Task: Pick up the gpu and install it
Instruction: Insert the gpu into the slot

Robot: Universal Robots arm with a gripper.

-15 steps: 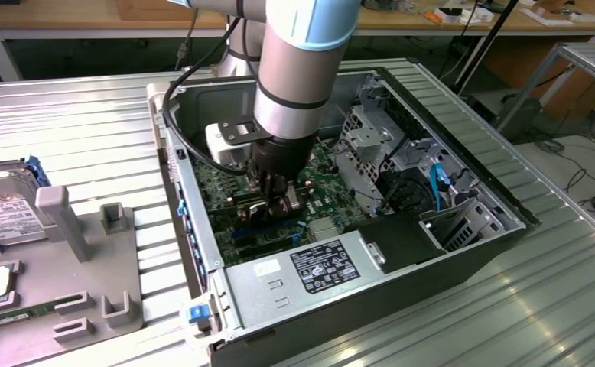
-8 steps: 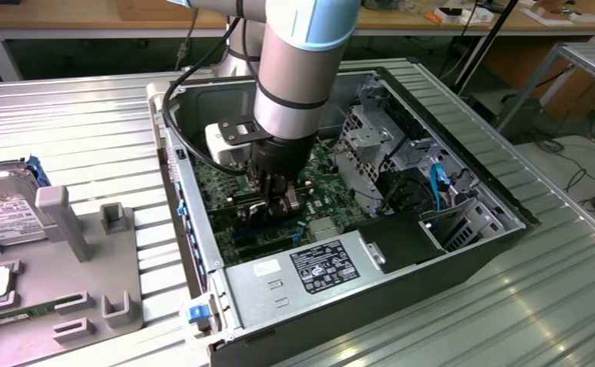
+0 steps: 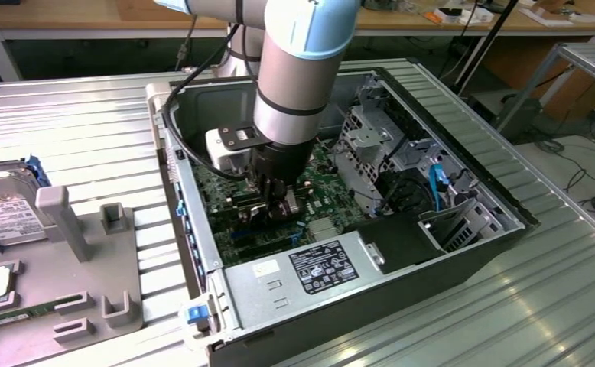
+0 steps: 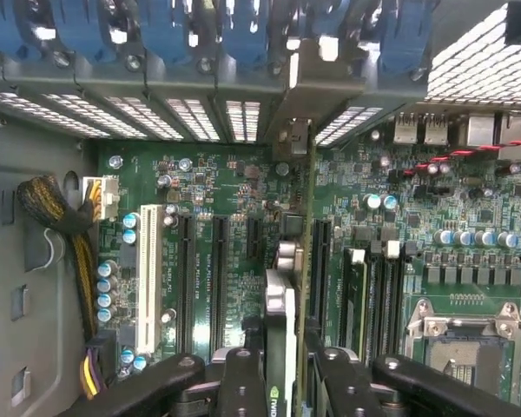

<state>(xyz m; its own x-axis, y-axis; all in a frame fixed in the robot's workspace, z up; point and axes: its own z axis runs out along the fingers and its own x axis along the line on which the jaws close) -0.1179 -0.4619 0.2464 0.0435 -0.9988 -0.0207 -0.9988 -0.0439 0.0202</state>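
Fingers [image 4: 288, 382] clamping gpu [image 4: 288, 287] above motherboard [image 4: 226, 208]

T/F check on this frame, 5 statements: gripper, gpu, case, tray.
1. The gripper is inside the open computer case. True.
2. The gripper is empty. False: it holds the gpu edge-on over the motherboard.
3. The gpu lies on the grey tray. False: it is in the case, at the expansion slots.
4. A hard drive sits on the tray at the exterior view's left. True.
5. The case side panel is closed. False: it is off, interior exposed.
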